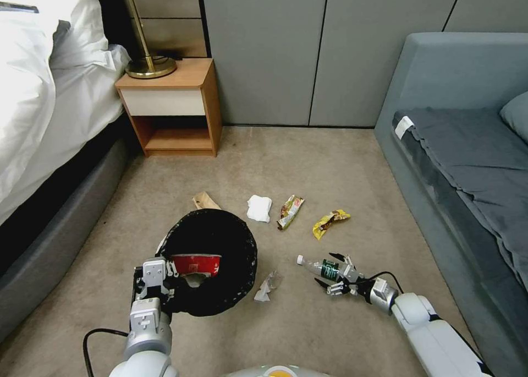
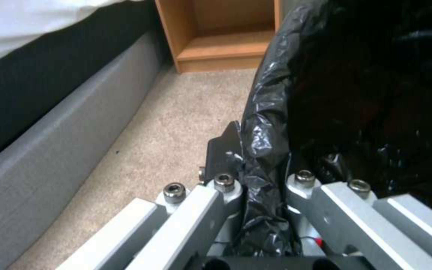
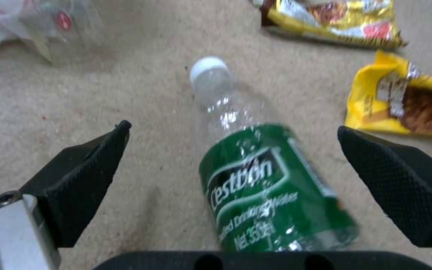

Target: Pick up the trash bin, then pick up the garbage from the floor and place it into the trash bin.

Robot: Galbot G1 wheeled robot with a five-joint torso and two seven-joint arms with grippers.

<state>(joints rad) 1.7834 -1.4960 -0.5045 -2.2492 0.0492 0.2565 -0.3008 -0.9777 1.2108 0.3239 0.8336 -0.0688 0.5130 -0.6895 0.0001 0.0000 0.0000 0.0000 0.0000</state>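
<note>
My left gripper (image 1: 159,280) clamped on near rim of trash bin (image 1: 212,261), pinching black liner (image 2: 263,150); bin held over carpet (image 1: 330,162), red carton (image 1: 196,263) inside. My right gripper (image 1: 329,271) low at floor, jaws wide, straddling clear bottle (image 3: 256,176) with green label, pads not touching it. Two yellow wrappers (image 1: 330,222), white tissue (image 1: 259,207), clear plastic scrap (image 1: 268,286), brown paper (image 1: 205,201) lie around bin on carpet.

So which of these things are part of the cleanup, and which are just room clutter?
Job:
- trash bin, left gripper clamped on its rim
- bottle, between open right gripper fingers
- tissue
- snack wrappers
- paper scrap
- clear wrapper

Lying about:
- nightstand
- lamp
- bed
- sofa
</note>
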